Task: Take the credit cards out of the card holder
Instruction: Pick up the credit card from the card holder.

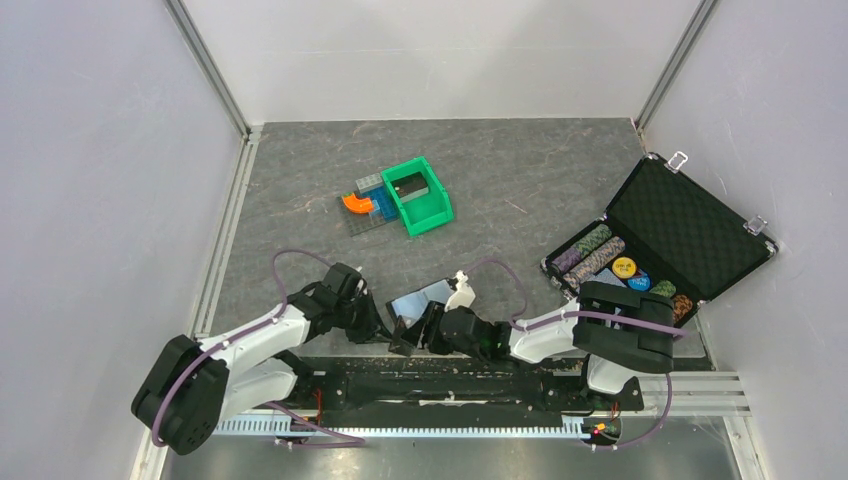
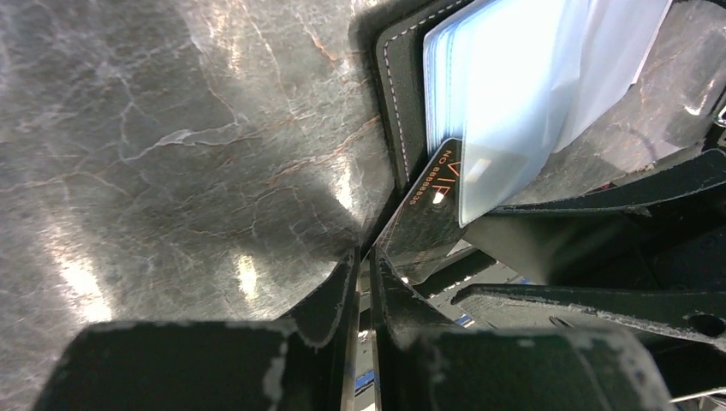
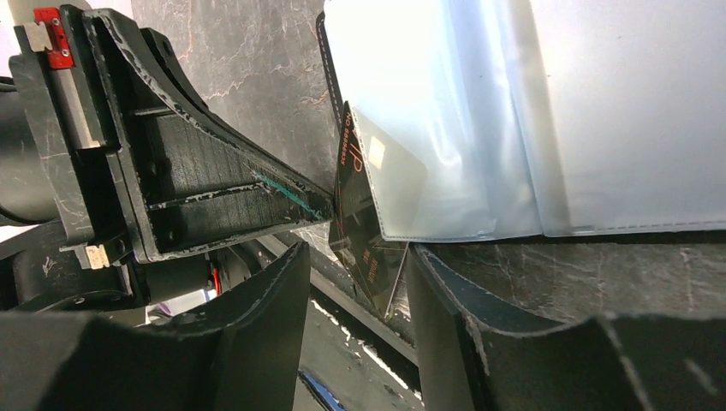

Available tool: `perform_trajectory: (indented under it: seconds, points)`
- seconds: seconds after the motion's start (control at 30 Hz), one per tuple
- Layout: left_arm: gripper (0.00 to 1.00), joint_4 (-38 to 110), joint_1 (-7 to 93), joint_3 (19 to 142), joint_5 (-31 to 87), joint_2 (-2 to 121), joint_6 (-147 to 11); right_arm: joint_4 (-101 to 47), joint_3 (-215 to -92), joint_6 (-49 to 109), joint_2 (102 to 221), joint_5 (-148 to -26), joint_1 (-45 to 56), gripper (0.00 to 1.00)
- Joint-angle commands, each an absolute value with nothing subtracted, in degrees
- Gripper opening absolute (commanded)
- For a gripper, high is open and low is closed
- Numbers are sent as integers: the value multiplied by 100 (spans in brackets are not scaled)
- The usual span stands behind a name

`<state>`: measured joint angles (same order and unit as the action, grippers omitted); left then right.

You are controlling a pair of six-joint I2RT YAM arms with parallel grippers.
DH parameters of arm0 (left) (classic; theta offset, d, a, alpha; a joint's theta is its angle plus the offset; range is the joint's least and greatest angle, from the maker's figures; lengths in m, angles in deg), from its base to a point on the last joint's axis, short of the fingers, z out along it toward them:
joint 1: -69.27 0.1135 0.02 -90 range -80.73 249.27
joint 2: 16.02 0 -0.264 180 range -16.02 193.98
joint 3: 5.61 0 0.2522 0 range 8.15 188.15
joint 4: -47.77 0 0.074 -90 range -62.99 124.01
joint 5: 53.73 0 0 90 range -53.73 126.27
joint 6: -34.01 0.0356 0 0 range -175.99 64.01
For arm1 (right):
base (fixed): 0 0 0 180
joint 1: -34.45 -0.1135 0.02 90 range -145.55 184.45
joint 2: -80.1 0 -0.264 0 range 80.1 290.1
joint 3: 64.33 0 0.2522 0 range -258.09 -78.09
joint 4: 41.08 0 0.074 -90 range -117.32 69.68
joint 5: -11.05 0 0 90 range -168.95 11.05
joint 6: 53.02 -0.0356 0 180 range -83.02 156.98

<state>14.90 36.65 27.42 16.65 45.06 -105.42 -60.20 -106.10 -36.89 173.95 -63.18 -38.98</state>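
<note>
The card holder point(image 1: 425, 298) lies open near the table's front edge, its clear sleeves up, and shows in the left wrist view point(image 2: 496, 77) and the right wrist view point(image 3: 531, 111). A black credit card point(image 2: 428, 214) with orange print sticks partway out of a sleeve toward the near edge. My left gripper point(image 2: 364, 261) is shut on that card's lower corner; it also shows in the top view point(image 1: 388, 328). My right gripper point(image 3: 355, 278) is open, its fingers on either side of the card's point(image 3: 368, 248) free corner without touching it. It sits just right of the left gripper point(image 1: 418, 332).
A green plastic bin point(image 1: 420, 195) with coloured blocks point(image 1: 365, 205) beside it stands at the middle back. A large black foam-lined case point(image 1: 685, 225) holding poker chips point(image 1: 625, 268) lies open at the right. The black base rail point(image 1: 450, 375) runs along the near edge.
</note>
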Motion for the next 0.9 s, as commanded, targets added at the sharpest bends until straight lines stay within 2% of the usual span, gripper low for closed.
perform_trajectory:
  seconds: [0.0, 0.17, 0.37, 0.43, 0.7, 0.8, 0.87]
  points:
    - [14, 1909, 3618, 2546, 1303, 4427, -10885, -6342, -10397, -3568, 17480, -5973, -3836, 47]
    - [14, 1960, 3613, 2476, 1271, 4279, -10973, -6573, -10298, -3553, 17465, -6063, -3833, 37]
    - [14, 1942, 3614, 2459, 1279, 4044, -11051, -6894, -10081, -3427, 17252, -6137, -3777, 8]
    - [16, 1950, 3614, 2451, 1293, 3900, -11104, -7178, -9972, -3388, 17181, -6254, -3737, 3]
    - [17, 2091, 3613, 2326, 1191, 3844, -11224, -7587, -9932, -3347, 17275, -6641, -3692, 0]
    - [17, 1769, 3614, 2436, 1370, 3599, -11183, -7685, -9794, -3358, 17143, -6742, -3653, 0]
    - [21, 1444, 3609, 2649, 1534, 3362, -11080, -7706, -9707, -3298, 17008, -6909, -3560, 0]
